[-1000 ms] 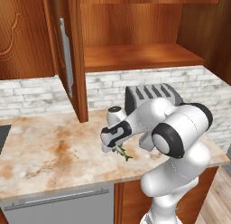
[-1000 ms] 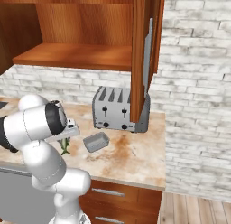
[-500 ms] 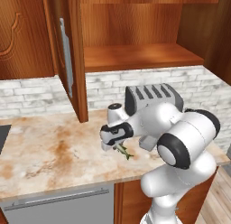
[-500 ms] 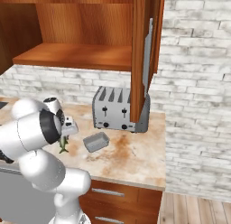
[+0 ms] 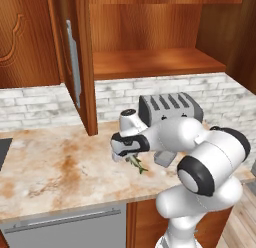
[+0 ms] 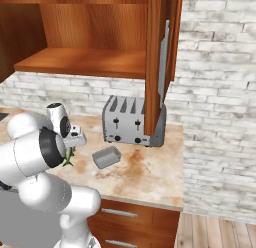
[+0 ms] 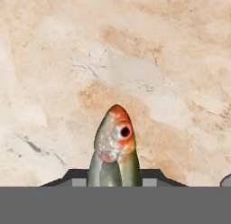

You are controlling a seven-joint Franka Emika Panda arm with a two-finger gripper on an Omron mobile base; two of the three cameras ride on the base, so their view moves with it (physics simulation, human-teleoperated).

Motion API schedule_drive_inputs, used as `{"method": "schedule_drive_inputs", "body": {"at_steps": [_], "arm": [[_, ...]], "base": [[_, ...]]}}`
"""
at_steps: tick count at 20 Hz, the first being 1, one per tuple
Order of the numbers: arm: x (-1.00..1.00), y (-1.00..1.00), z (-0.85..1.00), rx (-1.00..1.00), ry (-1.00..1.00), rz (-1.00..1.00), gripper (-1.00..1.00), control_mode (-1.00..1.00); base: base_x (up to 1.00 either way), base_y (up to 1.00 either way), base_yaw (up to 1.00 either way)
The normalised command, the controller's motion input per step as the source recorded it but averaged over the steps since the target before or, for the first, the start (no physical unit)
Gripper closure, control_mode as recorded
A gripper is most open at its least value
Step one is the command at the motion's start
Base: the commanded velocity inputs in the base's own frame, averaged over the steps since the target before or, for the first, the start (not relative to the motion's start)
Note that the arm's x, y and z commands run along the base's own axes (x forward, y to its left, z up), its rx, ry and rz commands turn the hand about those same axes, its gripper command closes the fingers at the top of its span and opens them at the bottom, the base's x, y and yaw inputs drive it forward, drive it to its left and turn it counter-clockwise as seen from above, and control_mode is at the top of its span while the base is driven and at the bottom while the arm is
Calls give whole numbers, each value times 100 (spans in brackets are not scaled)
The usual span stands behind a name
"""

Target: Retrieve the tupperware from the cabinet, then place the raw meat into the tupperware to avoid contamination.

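Claw gripping the raw meat over the desk.
At centre of the left base view we see the claw clamped on the raw meat, tail dangling above the marbled desk; the grey tupperware sits lower centre in the right base view, before the toaster, under the open cabinet.

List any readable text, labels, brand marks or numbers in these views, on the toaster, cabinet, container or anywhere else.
None can be read.
The toaster has dark knobs and levers, no lettering.
The cabinet, the grey container, the counter and the fish between the fingers carry no markings.
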Motion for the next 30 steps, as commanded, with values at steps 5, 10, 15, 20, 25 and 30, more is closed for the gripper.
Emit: {"method": "schedule_drive_inputs", "body": {"at_steps": [5, 10, 15, 20, 25, 30], "arm": [[0, 0, 19, 0, 0, -15, 100, -100], [0, -12, 9, 0, 0, -17, 100, -100], [0, -31, 8, 0, 0, -18, 100, -100], [0, -39, 10, 0, 0, -17, 100, -100], [4, -37, 8, 0, 0, -16, 100, -100], [8, -34, 4, 0, 0, -15, 100, -100]], "base": [[0, 0, 0], [0, 0, 0], [0, 0, 0], [0, 0, 0], [0, 0, 0], [0, 0, 0]]}}
